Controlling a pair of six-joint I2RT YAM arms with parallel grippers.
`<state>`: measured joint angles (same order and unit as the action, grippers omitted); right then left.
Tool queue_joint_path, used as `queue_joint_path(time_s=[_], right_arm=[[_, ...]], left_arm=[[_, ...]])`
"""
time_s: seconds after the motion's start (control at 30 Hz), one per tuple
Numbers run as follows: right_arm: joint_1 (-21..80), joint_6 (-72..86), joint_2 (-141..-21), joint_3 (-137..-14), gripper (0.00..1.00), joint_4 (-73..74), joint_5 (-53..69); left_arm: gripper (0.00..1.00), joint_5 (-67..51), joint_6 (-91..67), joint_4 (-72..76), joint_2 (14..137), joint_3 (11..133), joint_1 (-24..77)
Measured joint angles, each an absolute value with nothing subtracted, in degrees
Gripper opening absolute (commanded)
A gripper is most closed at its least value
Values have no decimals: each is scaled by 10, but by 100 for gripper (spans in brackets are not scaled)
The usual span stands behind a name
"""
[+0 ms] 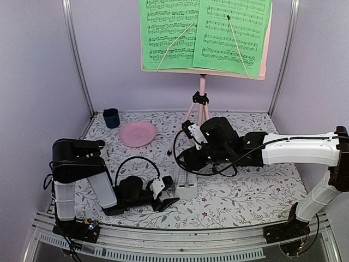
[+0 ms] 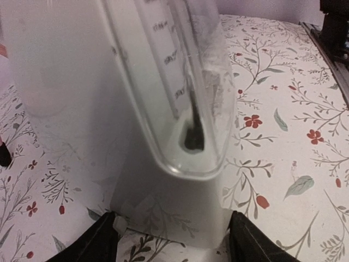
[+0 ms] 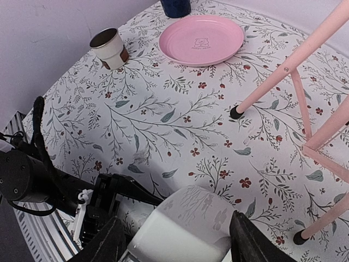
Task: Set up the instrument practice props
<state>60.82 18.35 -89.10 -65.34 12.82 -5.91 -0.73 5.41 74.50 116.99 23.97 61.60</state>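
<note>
The table (image 1: 256, 196), under a floral cloth, is boxed in by lilac walls at the back and both sides, with metal posts in the back corners; only its near edge, where the arms are bolted, is open. The widest bare cloth lies toward the near right corner, beneath the outstretched right arm.

The pink music stand (image 1: 203, 101) stands at the middle of the back edge, its tripod legs spread on the cloth. The green sheet-music pages (image 1: 204, 33) lean on its desk, held by two thin wire arms. Their staves are printed too small to read.

The white metronome (image 1: 187, 184) stands upright near the middle of the near edge. The right pincer (image 3: 177, 243) comes down from above and clasps its upper part, a finger against each side. The left pincer (image 2: 172, 240) sits low at its base, fingers hard by both sides; I cannot tell whether they press or merely flank it. Through the clear front cover a tempo scale shows, its figures blurred beyond reading.

Toward the back left corner sit the dark blue cup (image 1: 111, 117), its inside not visible, and just nearer, the pink plate (image 1: 137, 134) with a faint figure at its centre. A small white cup (image 3: 110, 46) stands by the left edge, its inside dark.
</note>
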Motion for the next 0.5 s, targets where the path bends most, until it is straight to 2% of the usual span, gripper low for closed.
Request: queue_joint_path(time_s=[0.1, 0.27, 0.33, 0.5], right_arm=[[609, 184, -891, -653, 76, 128, -58], [615, 205, -891, -654, 96, 130, -24], [617, 209, -890, -655, 99, 130, -14], [615, 209, -860, -649, 99, 128, 8]], left_arm=[[84, -2, 50, 748, 1169, 234, 616], [92, 17, 42, 748, 1147, 214, 616], [94, 22, 38, 747, 1126, 202, 616], [96, 27, 20, 742, 1065, 183, 616]])
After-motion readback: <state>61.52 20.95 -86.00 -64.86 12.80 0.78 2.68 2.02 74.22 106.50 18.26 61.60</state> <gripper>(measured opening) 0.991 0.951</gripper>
